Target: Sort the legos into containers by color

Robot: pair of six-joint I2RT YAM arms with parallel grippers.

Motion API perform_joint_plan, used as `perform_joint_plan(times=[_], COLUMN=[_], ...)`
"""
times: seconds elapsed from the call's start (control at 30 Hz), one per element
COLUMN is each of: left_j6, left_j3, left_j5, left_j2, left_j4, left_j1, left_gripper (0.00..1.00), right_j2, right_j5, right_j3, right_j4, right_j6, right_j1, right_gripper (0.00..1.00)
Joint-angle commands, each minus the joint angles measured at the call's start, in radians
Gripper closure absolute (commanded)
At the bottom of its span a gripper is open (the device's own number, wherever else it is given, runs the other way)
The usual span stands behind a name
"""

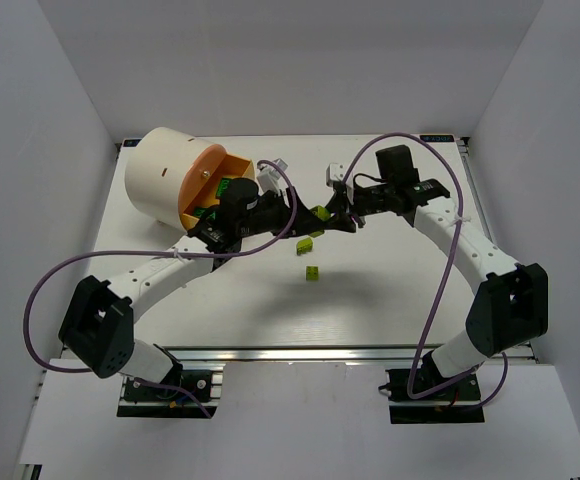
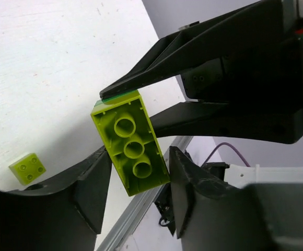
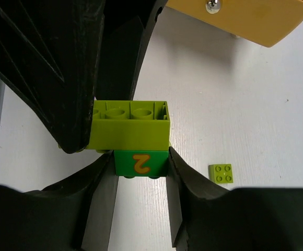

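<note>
1. Presently the two grippers meet over the middle of the table (image 1: 390,300), a little toward 12 o'clock. A pair of joined bricks is held between them, off the surface.
2. Right gripper (image 3: 140,159): its fingers pinch a green brick (image 3: 141,163) marked with a yellow "2", one finger tight against each side.
3. A yellow-green brick (image 3: 130,128) is stuck onto the green brick. The left wrist view shows its hollow underside with three round tubes.
4. Left gripper (image 2: 139,151): its fingers (image 2: 91,188) stand on either side of the yellow-green brick, right up against it. Whether they press on it cannot be told.
5. Drum (image 1: 155,175): cream-white, lying at 10 o'clock on the table, with its orange face turned toward the centre.
6. Tray (image 1: 235,162): orange, pulled out from the drum's face on its 3 o'clock side, just beside the left wrist. Green pieces show inside it.
7. First loose brick (image 1: 305,243): yellow-green, on the table at 6 o'clock of the held pair and near it.
8. Second loose brick (image 1: 312,272): yellow-green, small and square with four studs, farther out at 6 o'clock and apart from the first.
</note>
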Motion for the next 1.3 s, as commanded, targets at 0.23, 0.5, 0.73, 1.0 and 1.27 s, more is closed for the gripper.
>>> perform_joint_plan(times=[0.23, 0.5, 0.73, 1.0, 1.27], left_j6=[0.029, 0.06, 0.081, 0.06, 0.077], left_j3=[0.052, 0.062, -0.025, -0.232, -0.244], left_j5=[-0.015, -0.174, -0.239, -0.313, -0.345], left_j2=[-0.008, -0.059, -0.1, -0.134, -0.054], left_j4=[-0.046, -0.166, -0.31, -0.338, -0.331], left_j1=[-0.031, -0.031, -0.021, -0.021, -0.021], left_gripper=[0.85, 1.0, 1.0, 0.96, 0.82], right_j2=[-0.04, -0.048, -0.047, 0.1, 0.275], right_j5=[0.057, 0.361, 0.378, 0.308, 0.286], right_j3=[-0.026, -0.103, -0.143, 0.097, 0.36], right_j4=[0.062, 0.166, 0.191, 0.258, 0.393], right_j6=[0.01, 0.041, 0.028, 0.198, 0.418], right_j1=[0.009, -0.005, -0.039, 0.009, 0.182], right_gripper=[1.0, 1.0, 1.0, 1.0, 1.0])
